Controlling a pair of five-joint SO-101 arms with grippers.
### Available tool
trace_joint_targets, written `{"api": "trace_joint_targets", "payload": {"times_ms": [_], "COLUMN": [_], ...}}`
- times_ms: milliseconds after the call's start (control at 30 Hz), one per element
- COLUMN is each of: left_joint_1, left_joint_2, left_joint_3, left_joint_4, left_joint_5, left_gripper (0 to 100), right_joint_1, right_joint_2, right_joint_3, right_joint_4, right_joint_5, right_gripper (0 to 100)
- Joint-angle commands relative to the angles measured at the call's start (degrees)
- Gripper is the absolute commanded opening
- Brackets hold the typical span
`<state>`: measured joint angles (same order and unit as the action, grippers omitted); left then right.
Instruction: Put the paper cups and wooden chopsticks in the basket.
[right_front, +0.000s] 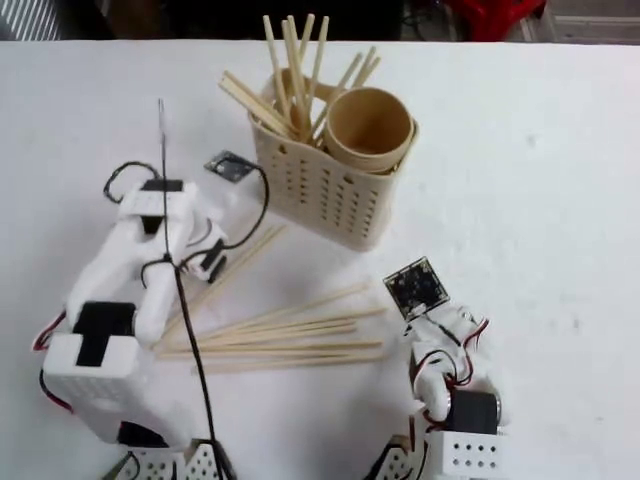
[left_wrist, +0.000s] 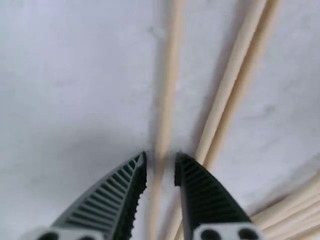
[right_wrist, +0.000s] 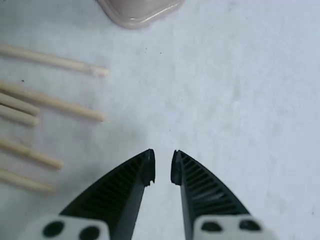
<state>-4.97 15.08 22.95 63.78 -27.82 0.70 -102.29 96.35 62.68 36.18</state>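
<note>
Wooden chopsticks (right_front: 285, 338): a loose fan lies flat on the white table (right_front: 540, 200) between the two arms, close to the bases. The ends converge beside the left arm and spread out toward the right arm.

Left gripper (left_wrist: 160, 162): low over the table at the converging end of the fan. Its jaws are slightly parted and straddle a single stick (left_wrist: 170, 75), which runs on past the tips. There is a sliver of gap on each side, so it isn't clamped. A stick pair (left_wrist: 240, 75) lies just beside that stick, angled away from it, with both sticks touching along their length.

Right gripper (right_wrist: 162, 167): over bare table just off the spread ends of the fan. Its jaws are a narrow gap apart, with nothing between them and nothing touched.

Basket (right_front: 330, 205): a cream, perforated basket standing upright on the table beyond both grippers, well past the fan. One corner of it sits just ahead of the right gripper in the right wrist view.

Paper cups (right_front: 370, 128): inside the basket on the side toward the right arm, tilted, with the open mouth showing. Can't tell the count.

Standing sticks (right_front: 295, 60): a bundle inside the basket on the other side. They lean at mixed angles and poke well above the rim, and a few rest against the cups.
</note>
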Motion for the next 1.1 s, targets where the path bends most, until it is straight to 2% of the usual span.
{"api": "trace_joint_targets", "payload": {"times_ms": [0, 167, 300, 500, 700, 833, 933, 1067], "left_joint_1": [-0.57, -1.36, -2.86, -4.97, 1.1, 9.36, 14.9, 19.56], "left_joint_2": [0.75, 0.22, -6.37, -27.38, -51.21, -61.76, -63.78, -62.99], "left_joint_3": [-1.58, -2.11, -3.96, -6.42, -6.33, -6.07, -6.42, -5.19], "left_joint_4": [0.09, 0.53, 5.01, 12.04, 12.92, 7.47, 0.53, -15.21], "left_joint_5": [1.05, 3.78, 5.01, 7.56, 10.55, 15.38, 19.16, 22.24], "left_gripper": [3, 2, 2, 2, 2, 2, 2, 2], "right_joint_1": [-0.31, -0.31, -0.31, -0.31, -0.31, -0.31, -0.31, -0.31], "right_joint_2": [-0.31, -0.31, -0.31, -0.31, -0.31, -0.31, -0.31, -0.31], "right_joint_3": [0.53, 0.53, 0.53, 0.53, 0.53, 0.53, 0.53, 0.53], "right_joint_4": [-0.48, -0.48, -0.48, -0.48, -0.48, -0.48, -0.48, -0.48], "right_joint_5": [0.35, 0.35, 0.35, 0.35, 0.35, 0.35, 0.35, 0.35], "right_gripper": [7.0, 7.0, 7.0, 7.0, 7.0, 7.0, 7.0, 7.0]}}
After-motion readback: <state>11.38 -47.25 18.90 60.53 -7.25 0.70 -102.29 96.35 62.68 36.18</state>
